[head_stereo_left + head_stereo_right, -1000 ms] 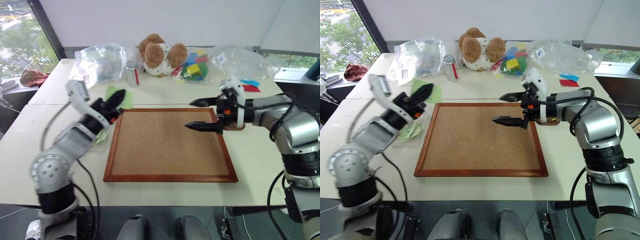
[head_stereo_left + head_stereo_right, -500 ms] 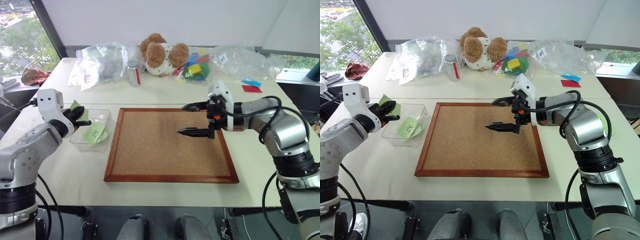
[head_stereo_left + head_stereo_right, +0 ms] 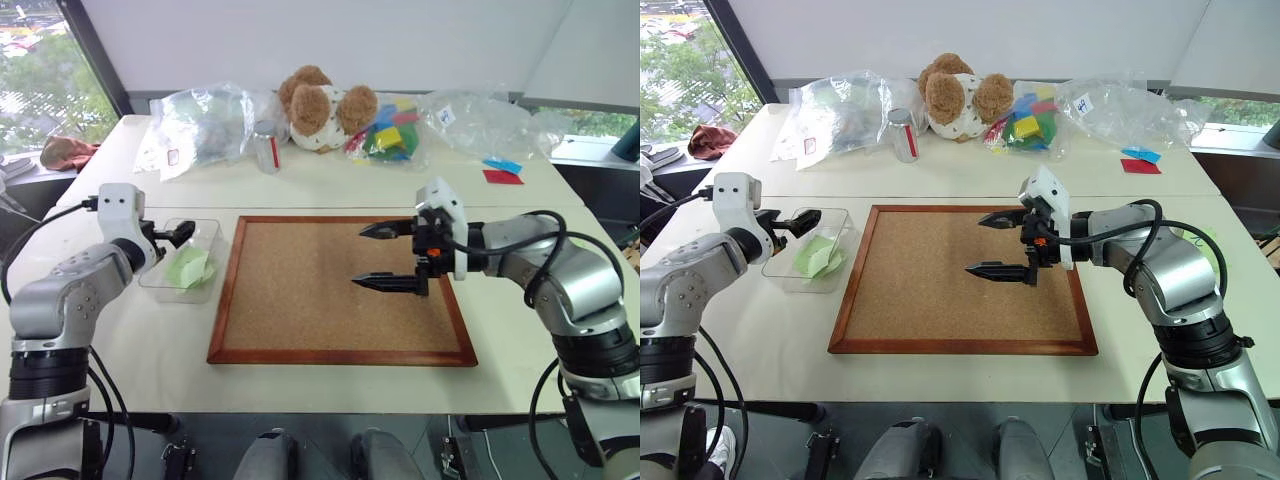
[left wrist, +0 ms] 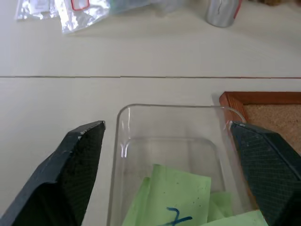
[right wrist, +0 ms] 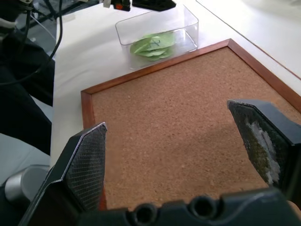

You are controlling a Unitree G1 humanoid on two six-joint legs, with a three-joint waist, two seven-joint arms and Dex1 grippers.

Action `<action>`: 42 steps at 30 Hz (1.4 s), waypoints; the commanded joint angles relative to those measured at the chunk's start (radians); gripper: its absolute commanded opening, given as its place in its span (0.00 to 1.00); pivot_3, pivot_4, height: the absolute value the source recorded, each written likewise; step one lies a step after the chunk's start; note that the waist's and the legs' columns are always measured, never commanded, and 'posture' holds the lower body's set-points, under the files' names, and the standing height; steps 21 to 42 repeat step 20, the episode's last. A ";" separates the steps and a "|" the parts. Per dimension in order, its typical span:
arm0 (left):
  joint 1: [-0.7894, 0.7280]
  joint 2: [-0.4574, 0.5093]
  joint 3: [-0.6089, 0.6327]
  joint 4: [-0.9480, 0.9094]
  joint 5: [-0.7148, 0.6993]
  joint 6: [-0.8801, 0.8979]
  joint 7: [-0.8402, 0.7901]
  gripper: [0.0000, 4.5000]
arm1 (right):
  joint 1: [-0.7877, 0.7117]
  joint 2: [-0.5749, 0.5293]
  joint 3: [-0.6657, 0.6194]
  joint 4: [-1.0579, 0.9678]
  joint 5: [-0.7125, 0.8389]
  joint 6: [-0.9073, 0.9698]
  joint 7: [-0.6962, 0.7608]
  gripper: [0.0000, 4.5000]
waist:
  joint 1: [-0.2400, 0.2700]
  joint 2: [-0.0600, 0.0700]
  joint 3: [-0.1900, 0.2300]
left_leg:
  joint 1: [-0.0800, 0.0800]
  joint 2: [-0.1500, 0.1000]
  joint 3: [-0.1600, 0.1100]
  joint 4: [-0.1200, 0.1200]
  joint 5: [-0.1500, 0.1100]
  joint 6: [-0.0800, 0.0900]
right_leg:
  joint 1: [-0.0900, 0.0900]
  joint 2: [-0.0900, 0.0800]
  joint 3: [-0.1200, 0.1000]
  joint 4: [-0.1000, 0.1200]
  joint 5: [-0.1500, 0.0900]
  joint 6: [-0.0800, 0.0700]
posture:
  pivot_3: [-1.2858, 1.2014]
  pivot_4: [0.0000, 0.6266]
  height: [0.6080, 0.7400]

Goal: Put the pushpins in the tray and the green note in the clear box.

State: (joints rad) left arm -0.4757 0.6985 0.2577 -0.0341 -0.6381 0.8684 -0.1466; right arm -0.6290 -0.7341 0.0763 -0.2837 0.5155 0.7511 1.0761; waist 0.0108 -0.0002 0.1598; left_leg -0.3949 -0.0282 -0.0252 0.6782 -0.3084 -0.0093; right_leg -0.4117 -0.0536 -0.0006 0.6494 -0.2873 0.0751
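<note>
While the left end effector (image 3: 178, 236) hung open and empty over the clear box (image 3: 207, 232), green notes (image 3: 187, 267) lay loose inside it, just left of the corkboard (image 3: 300, 300) frame. Over the board's bare right half, the right end effector (image 3: 383, 256) stood open, holding nothing. Bare counter (image 3: 330, 385) ran along the near edge.

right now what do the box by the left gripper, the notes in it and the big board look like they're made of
Clear box: seemingly hard transparent plastic, glossy; the table shows through its walls and its rim glints.
Green notes: thin matte paper, curled and overlapping, with blue pen marks.
Corkboard: grainy tan cork, matte and speckled, in a reddish-brown frame that looks like varnished wood.
</note>
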 commanded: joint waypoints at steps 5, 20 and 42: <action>-0.089 0.001 0.068 -0.070 -0.060 0.047 -0.084 1.00 | -0.012 -0.024 -0.039 -0.015 0.007 -0.012 -0.016 1.00 | 0.000 0.000 0.000 | 0.000 0.000 0.000 0.000 0.000 0.000 | 0.000 0.000 0.000 0.000 0.000 0.000 | 0.52 0.24 1.00; 0.079 0.169 -0.144 -0.316 -0.180 0.038 -0.707 1.00 | 0.122 -0.140 -0.110 -0.020 -0.008 -0.008 -0.062 1.00 | -0.015 0.000 0.000 | 0.000 0.000 0.000 -0.001 0.000 0.000 | -0.001 0.000 0.000 0.000 0.000 0.000 | 0.52 0.24 1.00; 0.079 0.169 -0.144 -0.316 -0.180 0.038 -0.707 1.00 | 0.122 -0.140 -0.110 -0.020 -0.008 -0.008 -0.062 1.00 | -0.015 0.000 0.000 | 0.000 0.000 0.000 -0.001 0.000 0.000 | -0.001 0.000 0.000 0.000 0.000 0.000 | 0.52 0.24 1.00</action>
